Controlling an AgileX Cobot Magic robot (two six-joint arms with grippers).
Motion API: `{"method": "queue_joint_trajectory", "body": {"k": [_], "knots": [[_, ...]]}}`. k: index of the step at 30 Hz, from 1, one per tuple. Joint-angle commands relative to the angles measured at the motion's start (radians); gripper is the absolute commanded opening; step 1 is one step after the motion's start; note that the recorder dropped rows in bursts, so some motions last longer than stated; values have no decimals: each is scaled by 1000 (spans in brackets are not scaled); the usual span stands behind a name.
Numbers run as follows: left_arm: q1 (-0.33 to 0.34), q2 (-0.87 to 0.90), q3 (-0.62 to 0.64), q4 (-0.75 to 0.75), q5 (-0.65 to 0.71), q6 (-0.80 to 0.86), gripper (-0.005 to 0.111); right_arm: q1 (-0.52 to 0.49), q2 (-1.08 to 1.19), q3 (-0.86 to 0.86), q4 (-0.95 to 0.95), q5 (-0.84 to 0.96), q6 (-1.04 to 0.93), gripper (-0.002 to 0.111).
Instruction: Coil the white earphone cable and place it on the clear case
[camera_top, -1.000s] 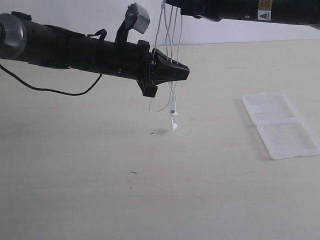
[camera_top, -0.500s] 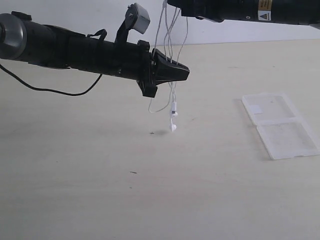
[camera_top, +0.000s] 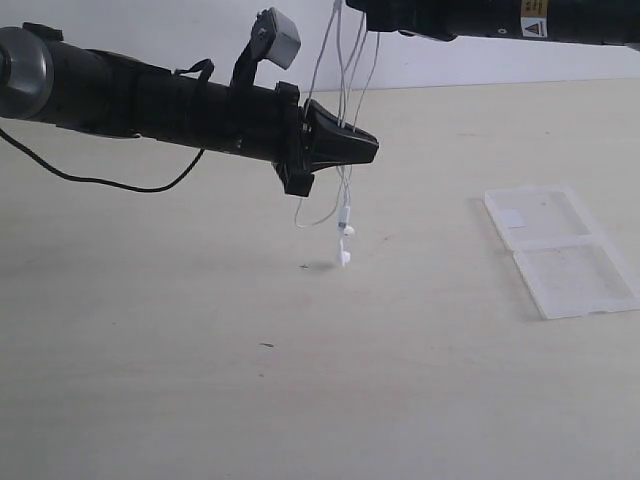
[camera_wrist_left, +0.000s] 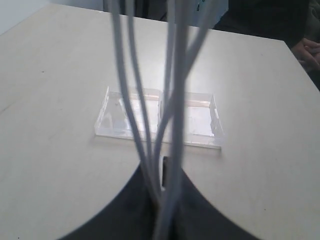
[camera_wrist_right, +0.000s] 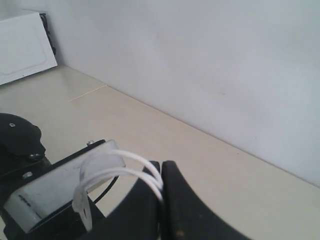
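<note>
Aloft, thin white earphone cable (camera_top: 346, 214) strands, left pincer (camera_top: 368, 145) and right pincer (camera_wrist_right: 161, 187) tight around them.

In the exterior view the cable (camera_top: 346, 214) runs off the top edge, so the right end effector's (camera_wrist_right: 161, 190) grip is out of frame there. In the left wrist view, blurred strands cover the case's (camera_wrist_left: 112, 117) middle. The plug cannot be made out.

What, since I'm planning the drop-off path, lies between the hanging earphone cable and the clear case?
Nothing visible does. The white earphone cable hangs in mid-air, pinched by the left pincer and the right pincer, and the table between it and the clear case lies bare in the exterior view.
</note>
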Motion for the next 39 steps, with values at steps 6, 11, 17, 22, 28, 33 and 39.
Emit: {"method": "queue_joint_trajectory", "body": {"k": [6, 11, 17, 22, 28, 33, 39], "knots": [[-5, -4, 2, 23, 9, -9, 5, -4, -9, -7, 8, 30, -17, 0], [0, -26, 2, 39, 10, -46, 5, -4, -9, -7, 46, 189, -24, 0], [0, -60, 2, 68, 78, -71, 0, -4, -9, -7, 63, 238, -64, 0], [0, -92, 2, 83, 97, -110, 0, -4, -9, -7, 60, 265, -63, 0], [0, -115, 2, 101, 29, -144, 0, -4, -9, -7, 60, 298, -70, 0], [16, -121, 2, 118, -112, -202, 0, -4, -11, -7, 52, 305, -72, 0], [99, -130, 2, 53, -54, -251, 0, -4, -11, -7, 52, 301, -89, 0]]}}
